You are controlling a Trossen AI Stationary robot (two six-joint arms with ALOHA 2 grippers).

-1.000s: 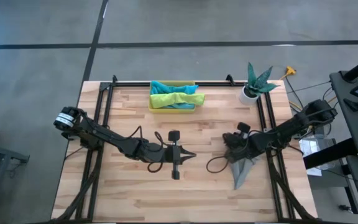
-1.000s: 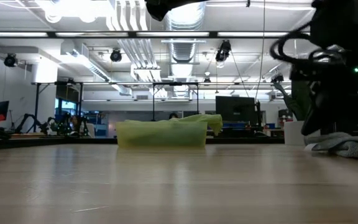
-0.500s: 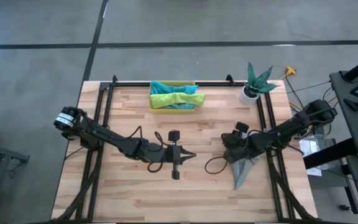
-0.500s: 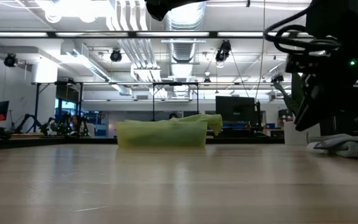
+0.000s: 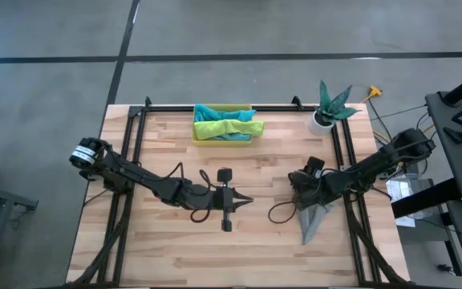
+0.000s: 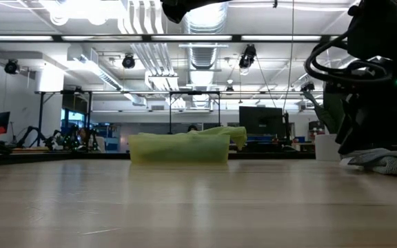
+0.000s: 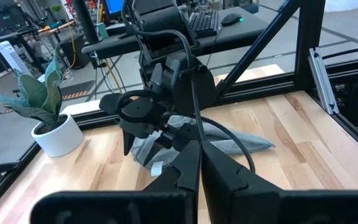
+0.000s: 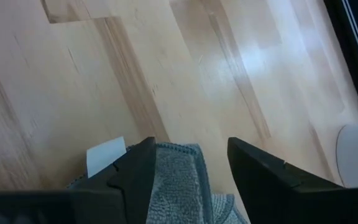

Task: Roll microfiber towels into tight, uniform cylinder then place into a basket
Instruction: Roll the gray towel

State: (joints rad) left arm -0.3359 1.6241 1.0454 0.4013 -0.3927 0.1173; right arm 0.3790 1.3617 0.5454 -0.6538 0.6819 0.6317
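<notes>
High view shows the grey towel [image 5: 314, 218] on the table's right side, its long axis running from the right gripper [image 5: 301, 195] toward the front edge. The right jaws stand open astride the towel's near end, not pinching it. Left gripper [image 5: 245, 201] waits mid-table, jaws closed. Basket [image 5: 222, 139] sits at the far edge, well apart

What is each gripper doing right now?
Left gripper: closed, empty, mid-table.
Right gripper: open, straddling the grey microfiber towel, not gripping.
</notes>
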